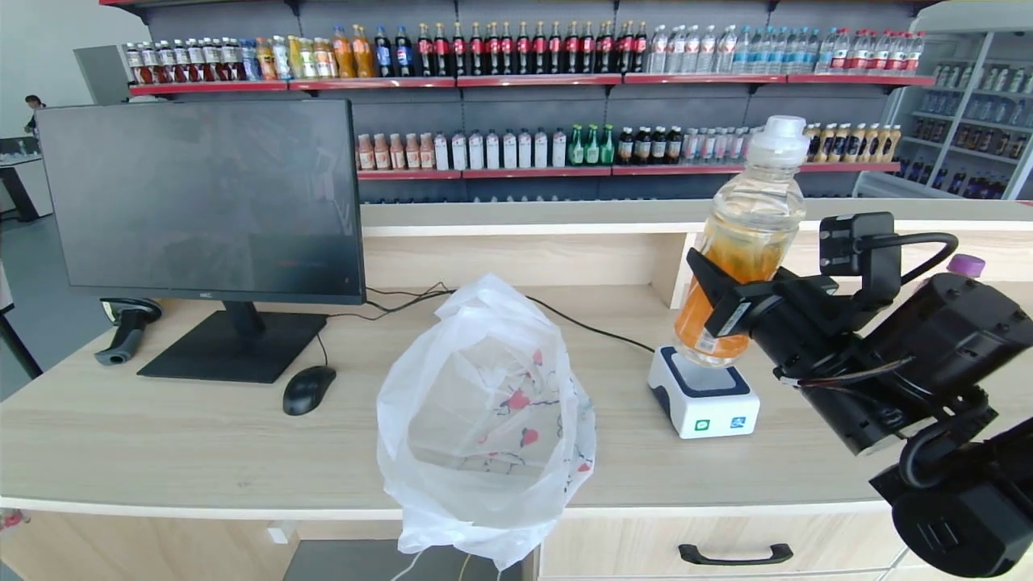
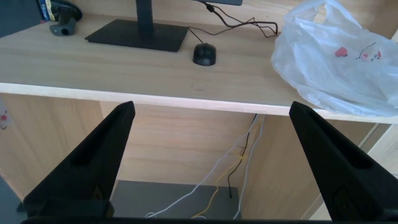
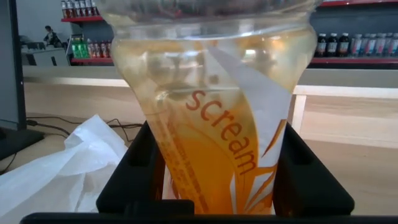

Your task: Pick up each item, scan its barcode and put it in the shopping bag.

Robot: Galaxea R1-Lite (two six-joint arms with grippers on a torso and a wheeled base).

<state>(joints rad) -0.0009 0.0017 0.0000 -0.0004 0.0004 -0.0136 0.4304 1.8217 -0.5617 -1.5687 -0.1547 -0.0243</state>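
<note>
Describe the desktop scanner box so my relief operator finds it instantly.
On the wooden counter, look right of the white shopping bag. The scanner box sits just below the orange-drink bottle: a small white cube, dark top, two icons in front.

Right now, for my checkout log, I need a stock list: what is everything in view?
shopping bag: one, translucent white with red print, open at the front of the counter
scanner: one, white, on the counter right of the shopping bag
bottle: one, clear with orange drink and white cap, held over the scanner
monitor: one, black, counter left
mouse: one, black, beside the monitor stand
handheld scanner: one, dark, left of the monitor
purple cap: one, far right
shelf bottles: many, mixed colours, back wall
left fingers: two, black, open, below the counter edge
right fingers: two, black, shut on the bottle
</note>
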